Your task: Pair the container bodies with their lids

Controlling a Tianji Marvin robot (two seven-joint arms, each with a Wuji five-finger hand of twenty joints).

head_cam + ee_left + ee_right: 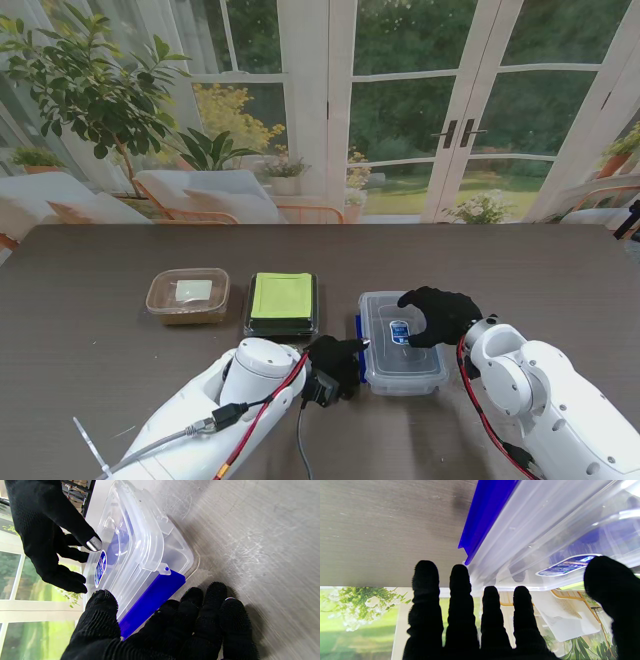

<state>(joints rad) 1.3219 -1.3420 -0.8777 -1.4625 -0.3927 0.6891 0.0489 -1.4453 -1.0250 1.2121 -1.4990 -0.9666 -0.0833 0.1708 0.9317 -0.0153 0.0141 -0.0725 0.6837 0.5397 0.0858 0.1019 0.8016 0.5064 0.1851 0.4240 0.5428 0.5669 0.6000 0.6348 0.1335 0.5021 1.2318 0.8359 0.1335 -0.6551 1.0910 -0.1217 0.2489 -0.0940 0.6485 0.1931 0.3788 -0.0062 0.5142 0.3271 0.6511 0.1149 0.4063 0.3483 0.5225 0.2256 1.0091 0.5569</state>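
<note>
Both robot hands at the clear box, lower centre of frame.
You saw the right robot hand (440, 315) curved, part open, over the clear lid (401, 335); left robot hand (337, 362), fingers apart, touched the blue latch (152, 600).

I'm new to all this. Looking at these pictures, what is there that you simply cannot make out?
- Whether the clear box lid is fully snapped down: the right robot hand covers its far end in the stand view.
- The blue label text: too small in every view.
- What the left robot hand fingers touch at the blue latch: the wrist view shows them close, contact unclear.
- What lies inside the tan tub: too small.
</note>
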